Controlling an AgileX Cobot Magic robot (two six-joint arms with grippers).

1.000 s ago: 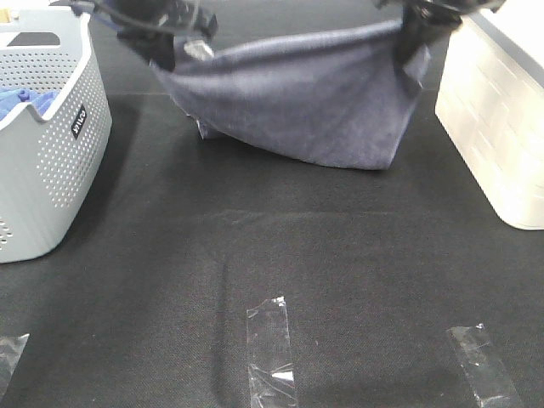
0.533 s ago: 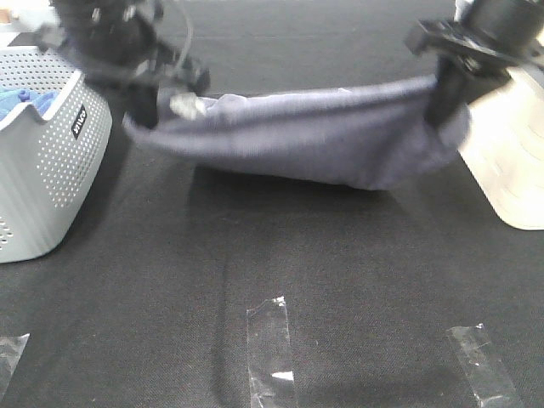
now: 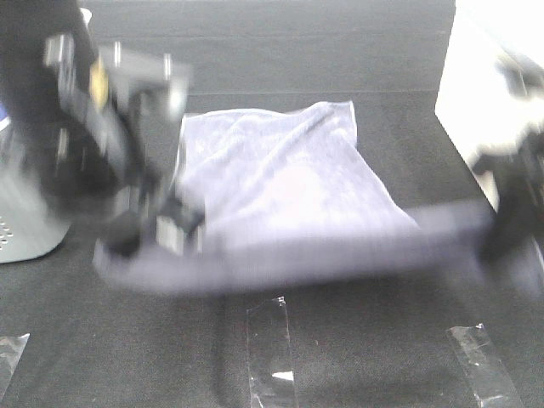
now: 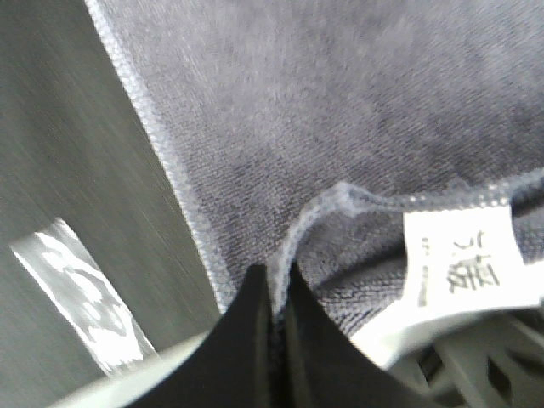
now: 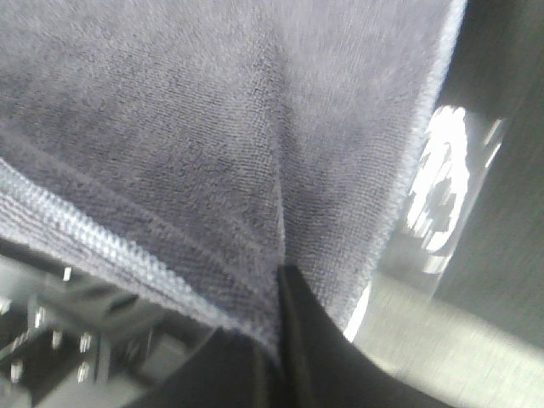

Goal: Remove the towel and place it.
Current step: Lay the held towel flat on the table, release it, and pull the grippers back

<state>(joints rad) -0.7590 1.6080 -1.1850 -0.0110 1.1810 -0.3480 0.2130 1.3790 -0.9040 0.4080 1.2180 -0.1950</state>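
Blur smears both arms in the high view, yet the towel (image 3: 280,183) reads clearly enough. It is a slate grey-purple sheet held by one long edge between the two grippers. That edge runs as a hazy band just beyond the middle tape strip (image 3: 272,353) and reaches well out to either side of it. Farther from the strip, the rest of the cloth slopes away and seems to lie spread on the black table cover (image 3: 382,323), its far corner well behind the strip. The left gripper (image 3: 157,229) sits beyond the strip and to its left, at that end of the band. Its wrist view shows two dark fingers (image 4: 242,348) pressed almost together, the stitched hem (image 4: 195,221) pinched between their tips and a white label (image 4: 463,259) just beside them. The right gripper (image 3: 501,242) is beyond the strip and far to its right, too smeared in the high view to judge. Its own wrist view shows narrow dark fingers (image 5: 306,357) clamped on a fold of the towel near its edge. A grey perforated basket (image 3: 30,221) stands far to the strip's left and a white box (image 3: 480,102) far to its right, both farther back. Level with the strip lie two more tape pieces, one (image 3: 484,365) to its right and one (image 3: 10,353) at the left border.
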